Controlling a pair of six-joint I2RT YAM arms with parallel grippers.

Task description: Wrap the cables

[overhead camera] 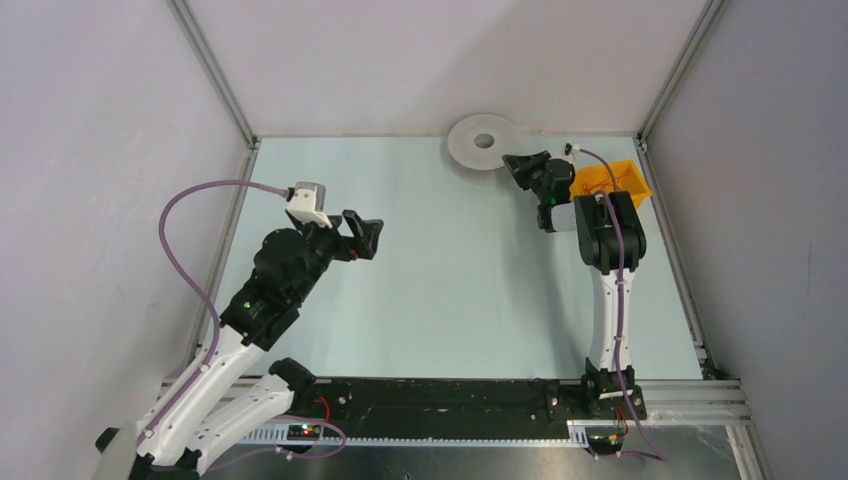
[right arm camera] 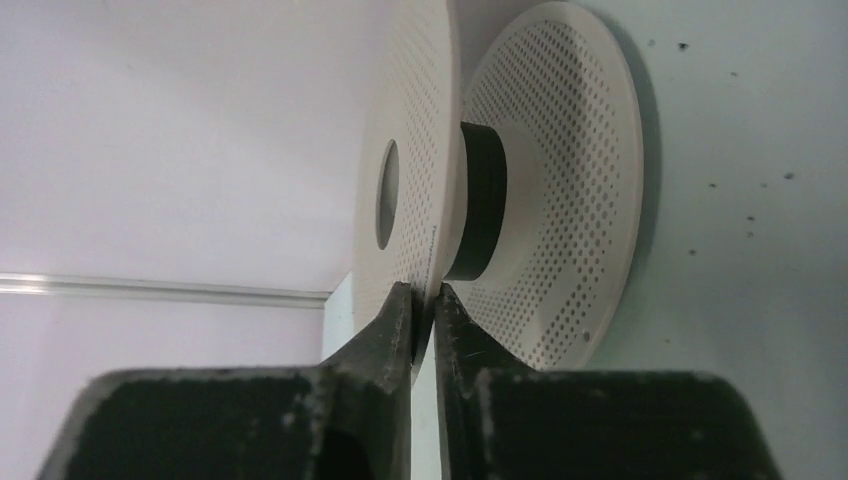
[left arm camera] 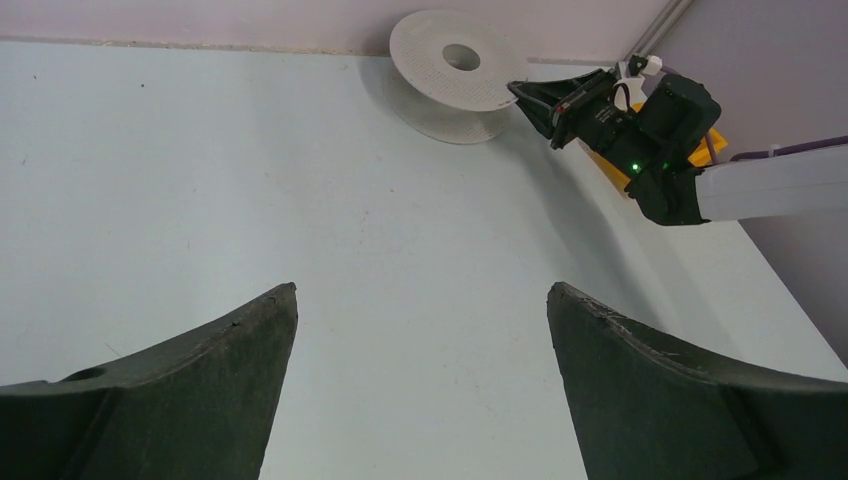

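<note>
Wire: hair-fine, light, limp, likely to snag, and seen as thin orange loops in the yellow bin beside my right arm; I'd take it near a free end; my right gripper (right arm camera: 422,297) pinches the spool's flange rim, my left gripper (left arm camera: 422,295) stands wide apart.

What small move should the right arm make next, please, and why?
Probably pull the pale grey perforated round spool away from the back wall: the right hand looks pinched on its rim, and the open left hand is far off.

No legible text, label, brand, number or sign on anything in view.
</note>
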